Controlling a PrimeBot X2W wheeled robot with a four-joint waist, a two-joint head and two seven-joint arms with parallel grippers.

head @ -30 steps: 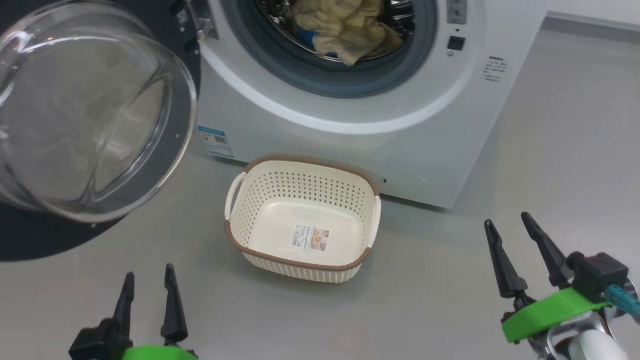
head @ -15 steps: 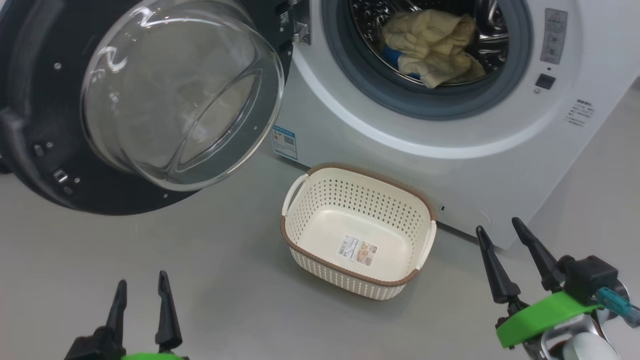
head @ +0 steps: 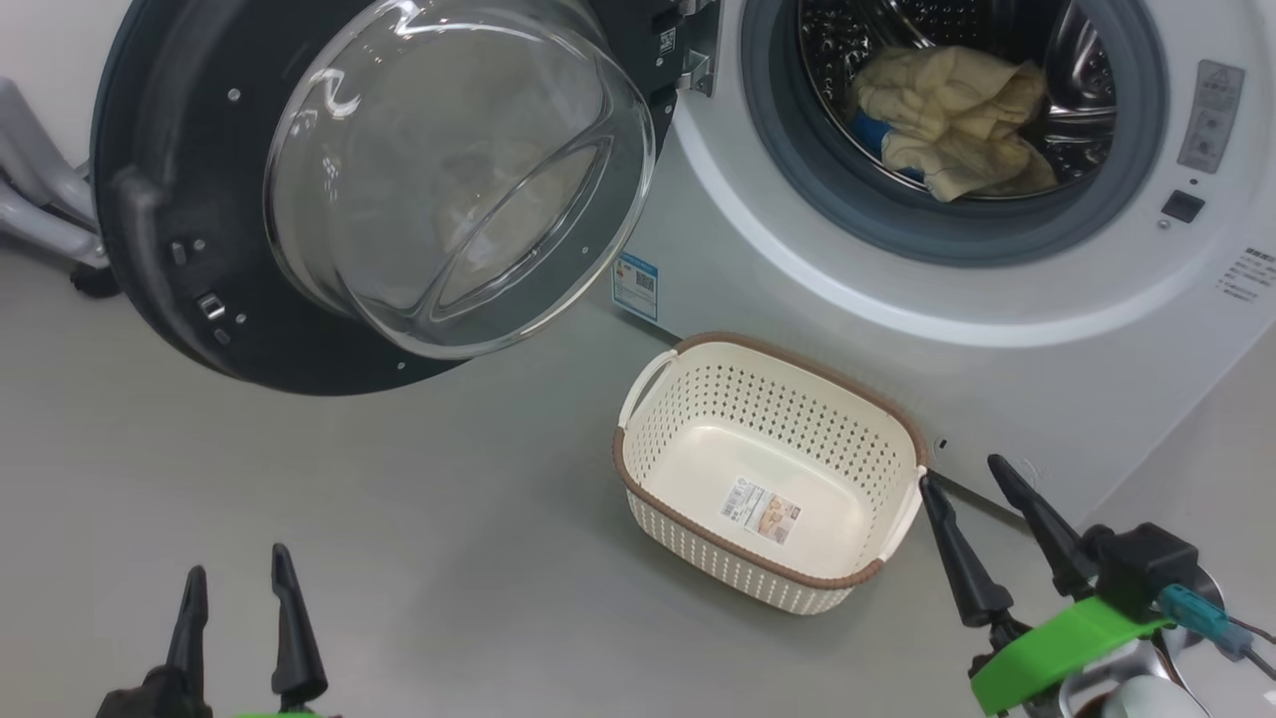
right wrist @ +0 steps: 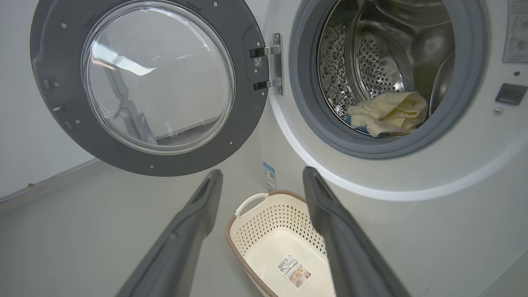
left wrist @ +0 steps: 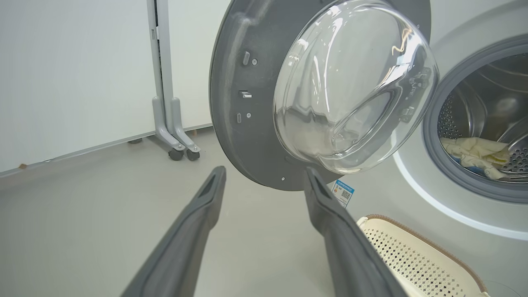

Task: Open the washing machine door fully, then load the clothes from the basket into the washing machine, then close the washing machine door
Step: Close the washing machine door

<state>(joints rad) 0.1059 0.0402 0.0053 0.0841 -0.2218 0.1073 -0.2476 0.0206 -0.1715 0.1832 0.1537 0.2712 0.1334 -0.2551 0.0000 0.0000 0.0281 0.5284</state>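
The door (head: 169,199) stands open left of the washer (head: 797,289), clothes (head: 947,120) inside it, basket (head: 797,361) before it, left gripper (head: 236,563) and right gripper (head: 962,474) both wide, holding nothing.

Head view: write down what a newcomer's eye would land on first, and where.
The washing machine door hangs wide open at upper left, glass porthole bulging toward the camera. The pale yellow clothes lie heaped in the steel drum at upper right, the cream basket on the floor below.
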